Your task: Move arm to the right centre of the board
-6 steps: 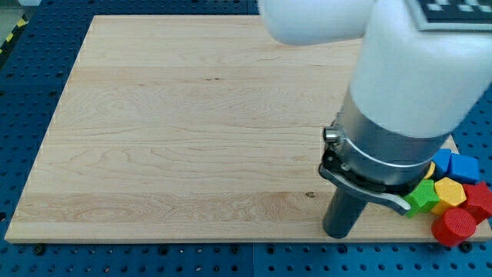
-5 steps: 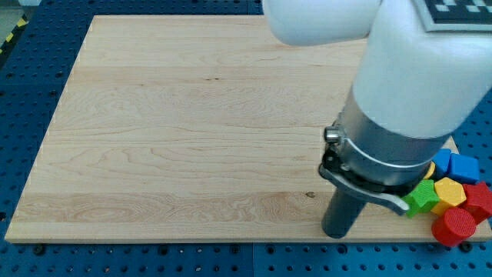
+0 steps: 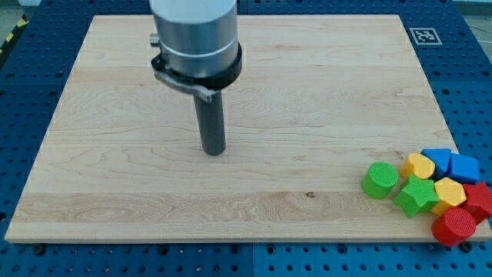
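Note:
My tip (image 3: 213, 151) rests on the wooden board (image 3: 138, 92) a little left of its middle, far to the left of the blocks. The blocks are bunched at the board's bottom right corner: a green cylinder (image 3: 380, 179), a green star (image 3: 417, 195), a yellow heart-like block (image 3: 420, 165), a yellow hexagon (image 3: 448, 191), two blue blocks (image 3: 437, 158) (image 3: 463, 167), a red cylinder (image 3: 453, 227) and a red block (image 3: 479, 198). The tip touches none of them.
The board lies on a blue perforated table (image 3: 31, 77). A black-and-white marker tag (image 3: 423, 35) sits just right of the board's top right corner. The arm's grey and white body (image 3: 196, 35) rises above the rod.
The arm has moved from the bottom right, beside the blocks, up and to the left to left of the board's middle. The green cylinder and other blocks it hid now show.

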